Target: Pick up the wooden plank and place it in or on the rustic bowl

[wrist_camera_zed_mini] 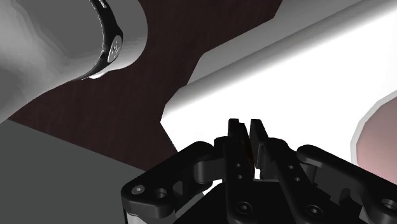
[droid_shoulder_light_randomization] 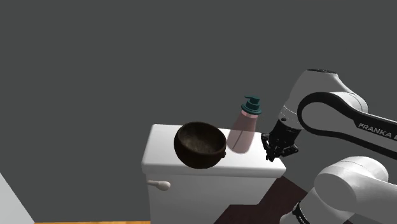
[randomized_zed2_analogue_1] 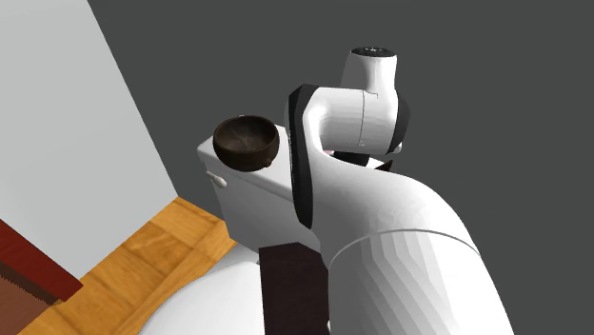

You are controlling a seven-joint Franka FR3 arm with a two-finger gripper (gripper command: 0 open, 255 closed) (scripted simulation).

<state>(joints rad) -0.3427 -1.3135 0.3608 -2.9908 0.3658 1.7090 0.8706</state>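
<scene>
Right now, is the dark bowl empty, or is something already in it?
Empty. The bowl on the white tank has a bare dark inside, seen in both exterior views.

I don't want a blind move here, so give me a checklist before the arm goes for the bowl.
1. Jaws closed: ok, nearly together, holding the thin plank.
2. Target found: ok, the dark plank is between the gripper's fingers.
3. Over bowl: not ok, the gripper is at the tank lid's corner.
4. Receiver empty: ok, the bowl holds nothing.
5. Carry path clear: cannot tell; the pump bottle stands between gripper and bowl.
</scene>
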